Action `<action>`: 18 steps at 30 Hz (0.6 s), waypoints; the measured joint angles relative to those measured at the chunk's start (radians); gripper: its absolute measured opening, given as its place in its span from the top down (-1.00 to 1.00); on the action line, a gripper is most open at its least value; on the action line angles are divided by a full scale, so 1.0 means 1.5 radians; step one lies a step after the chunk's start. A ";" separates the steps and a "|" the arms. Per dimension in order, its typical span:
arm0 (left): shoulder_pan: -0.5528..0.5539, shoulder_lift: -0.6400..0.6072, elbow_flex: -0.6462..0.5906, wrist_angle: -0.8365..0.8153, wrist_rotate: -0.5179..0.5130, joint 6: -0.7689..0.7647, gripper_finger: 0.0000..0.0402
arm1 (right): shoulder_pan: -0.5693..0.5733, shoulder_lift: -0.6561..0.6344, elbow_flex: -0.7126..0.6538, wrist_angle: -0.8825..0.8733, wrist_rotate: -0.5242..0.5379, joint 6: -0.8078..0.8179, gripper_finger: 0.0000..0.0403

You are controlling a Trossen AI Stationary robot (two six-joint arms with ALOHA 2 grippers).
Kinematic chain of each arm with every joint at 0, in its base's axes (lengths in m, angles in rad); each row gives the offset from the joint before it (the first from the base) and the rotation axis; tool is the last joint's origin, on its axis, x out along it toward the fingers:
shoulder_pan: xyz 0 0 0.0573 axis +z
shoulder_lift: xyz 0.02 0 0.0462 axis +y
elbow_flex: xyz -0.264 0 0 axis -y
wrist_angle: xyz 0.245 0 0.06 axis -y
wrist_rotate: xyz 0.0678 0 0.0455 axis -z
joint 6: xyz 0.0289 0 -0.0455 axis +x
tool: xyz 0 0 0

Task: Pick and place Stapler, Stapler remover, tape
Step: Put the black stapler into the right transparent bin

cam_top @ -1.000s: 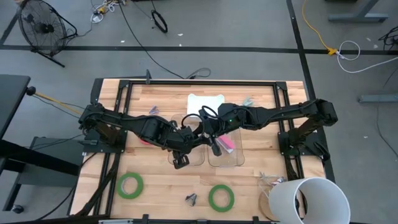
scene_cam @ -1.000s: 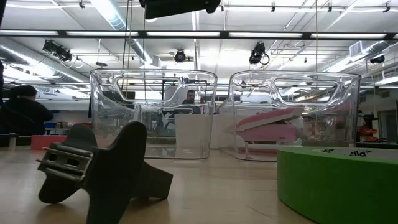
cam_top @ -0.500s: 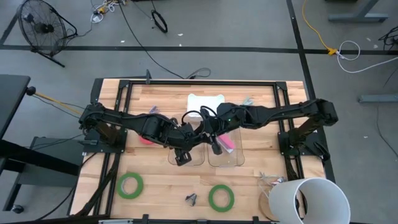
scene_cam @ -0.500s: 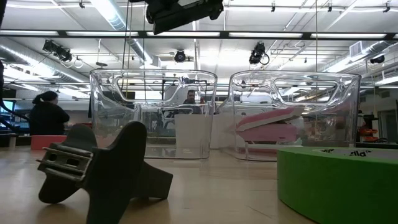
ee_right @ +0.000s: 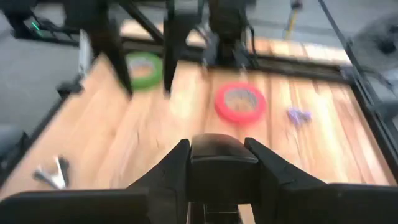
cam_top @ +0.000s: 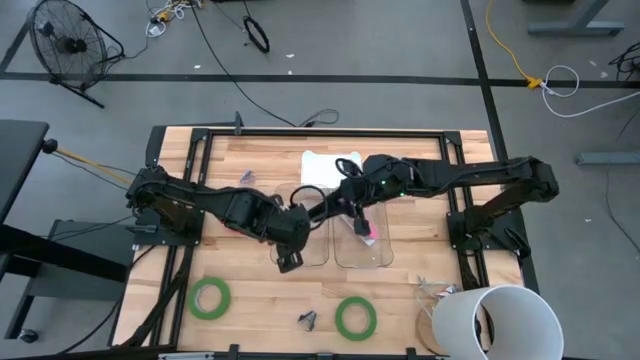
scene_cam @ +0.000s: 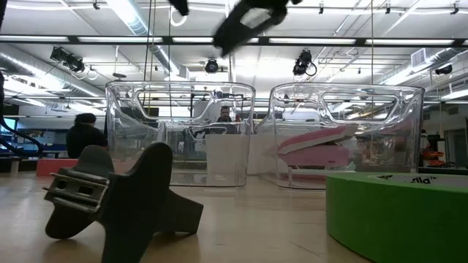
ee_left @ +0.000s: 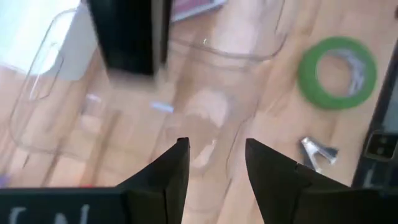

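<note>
Right pincer [ee_right: 214,163] grips a blurred black stapler [ee_right: 217,151].

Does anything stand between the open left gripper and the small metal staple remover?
Yes: the left clear bin's front wall lies between left gripper and staple remover; green tape rolls flank it. Right gripper holds black stapler.

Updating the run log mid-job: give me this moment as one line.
left claw: open, empty, over left clear bin | right claw: shut on dark object | pink stapler: in right clear bin
</note>
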 joint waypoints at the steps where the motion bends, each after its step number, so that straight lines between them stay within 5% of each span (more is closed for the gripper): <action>1: 0.000 0.000 0.000 -0.002 -0.002 0.000 0.20 | 0.000 -0.009 0.000 -0.022 0.012 0.001 0.46; 8: -0.009 0.000 0.000 -0.001 -0.013 -0.001 0.19 | 0.000 -0.080 0.000 -0.139 0.047 0.034 0.46; 18: -0.019 0.000 0.000 0.001 -0.033 0.003 0.19 | 0.033 -0.167 -0.073 -0.212 0.196 0.165 0.46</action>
